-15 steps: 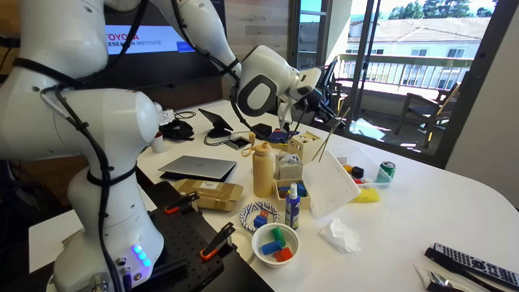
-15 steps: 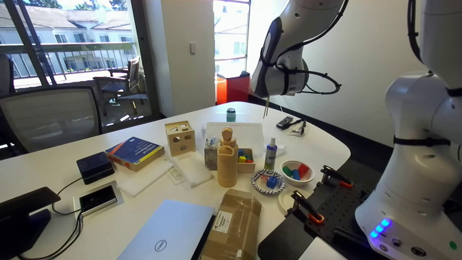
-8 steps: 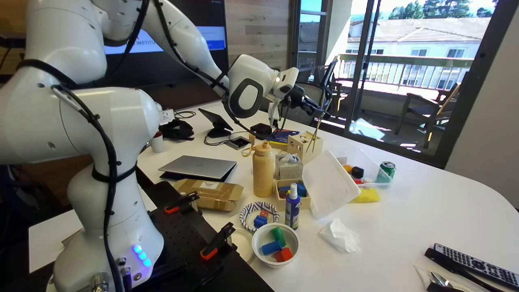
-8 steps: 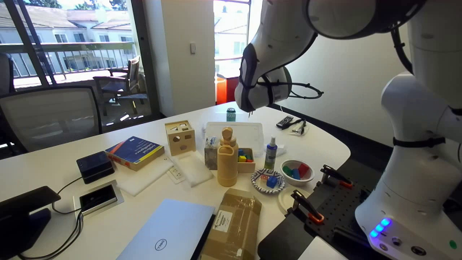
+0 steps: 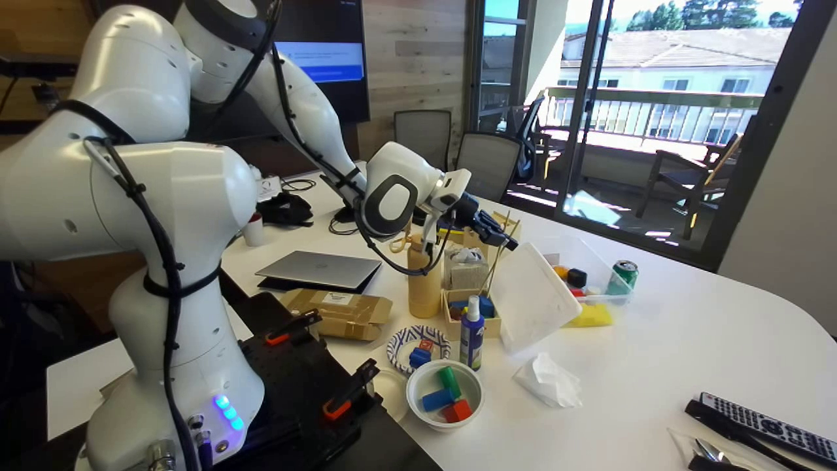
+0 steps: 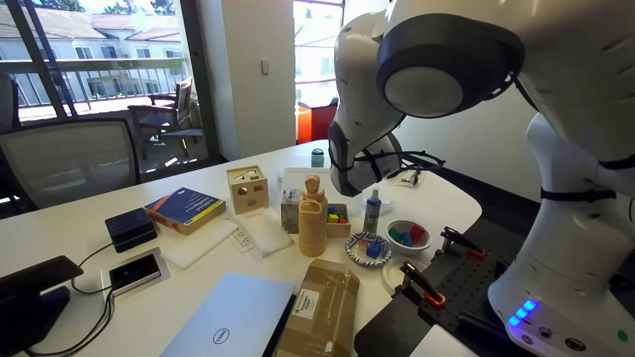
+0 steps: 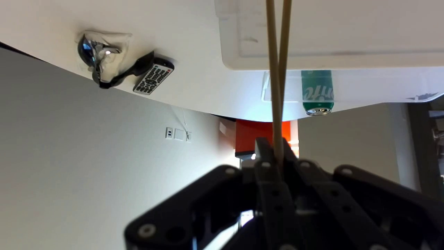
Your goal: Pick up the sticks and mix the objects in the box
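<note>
Two thin tan sticks (image 5: 494, 269) are held in my gripper (image 5: 509, 242) and slant downward. In the wrist view, my gripper (image 7: 274, 147) is shut on the sticks (image 7: 275, 69) near one end, and they run nearly side by side. The small white bowl (image 5: 446, 425) stands on the table and also shows in an exterior view (image 6: 409, 251). It holds a green piece (image 5: 450, 381), a blue piece (image 5: 437, 399) and a red piece (image 5: 457, 411). My gripper is above and behind the bowl, well apart from it. In an exterior view the arm hides the gripper and sticks.
A spray bottle (image 5: 471, 337) and a blue-patterned dish (image 5: 394, 356) stand close to the bowl. A tall tan bottle (image 5: 424, 291), a wooden tray (image 5: 492, 327) of blocks and a leaning white lid (image 5: 533, 301) are under or near the gripper. Crumpled paper (image 5: 549, 381) lies right of the bowl.
My gripper has come down and back toward the robot base with the sticks still in it. The stick ends are now near the wooden tray. The bowl and its pieces have not moved.
</note>
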`<state>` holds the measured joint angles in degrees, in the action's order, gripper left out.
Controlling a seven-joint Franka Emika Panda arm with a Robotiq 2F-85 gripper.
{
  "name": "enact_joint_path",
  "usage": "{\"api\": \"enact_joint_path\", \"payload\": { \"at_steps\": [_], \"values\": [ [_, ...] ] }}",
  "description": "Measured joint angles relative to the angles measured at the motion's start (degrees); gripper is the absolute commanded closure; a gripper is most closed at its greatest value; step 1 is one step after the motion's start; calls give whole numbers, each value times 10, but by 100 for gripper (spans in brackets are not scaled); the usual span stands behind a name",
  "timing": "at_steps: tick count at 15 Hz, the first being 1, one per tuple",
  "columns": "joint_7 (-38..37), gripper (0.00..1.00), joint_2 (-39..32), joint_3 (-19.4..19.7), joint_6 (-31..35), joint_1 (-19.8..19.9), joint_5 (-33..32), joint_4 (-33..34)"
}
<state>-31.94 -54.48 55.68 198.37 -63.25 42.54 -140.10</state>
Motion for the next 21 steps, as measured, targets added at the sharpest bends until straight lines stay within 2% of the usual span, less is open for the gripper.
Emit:
{"api": "enact_joint_path", "payload": {
  "at_steps": [4, 9, 12, 13, 15, 16, 19, 20, 21],
  "values": [
    [-14, 98, 15, -34, 0, 33, -33, 8],
    [-38, 98, 79, -85, 0, 117, -162, 38],
    [-38, 98, 126, -124, 0, 188, -255, 48],
    [-38, 93, 142, -142, 0, 219, -290, 48],
    [12, 93, 179, -203, 0, 291, -298, 48],
    [31, 93, 194, -221, 0, 314, -298, 48],
    [46, 93, 213, -230, 0, 327, -298, 48],
    [46, 98, 213, -232, 0, 327, -298, 48],
    [46, 98, 213, -233, 0, 327, -298, 47]
  ]
}}
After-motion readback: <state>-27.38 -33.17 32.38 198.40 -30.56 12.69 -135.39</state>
